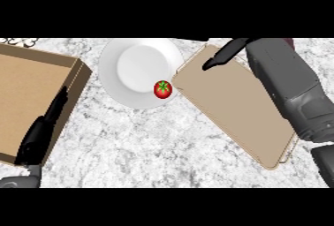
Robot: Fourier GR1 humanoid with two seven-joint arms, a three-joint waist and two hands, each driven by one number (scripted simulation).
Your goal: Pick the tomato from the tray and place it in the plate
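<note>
Sitting on the rim of the plate (140,62) nearest the tray (235,101), the tomato (162,88) appeared delivered. The right hand (222,55) hung over the tray, fingers straight, empty.

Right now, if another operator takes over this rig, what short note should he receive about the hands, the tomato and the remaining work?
Right hand: open, holding nothing, above the far end of the tray.
Left hand: open, resting at lower left over the cardboard box.
Tomato: on the plate, at the rim nearest the tray.
Done: tomato placed.
Left: probably only drawing the right arm back.
</note>
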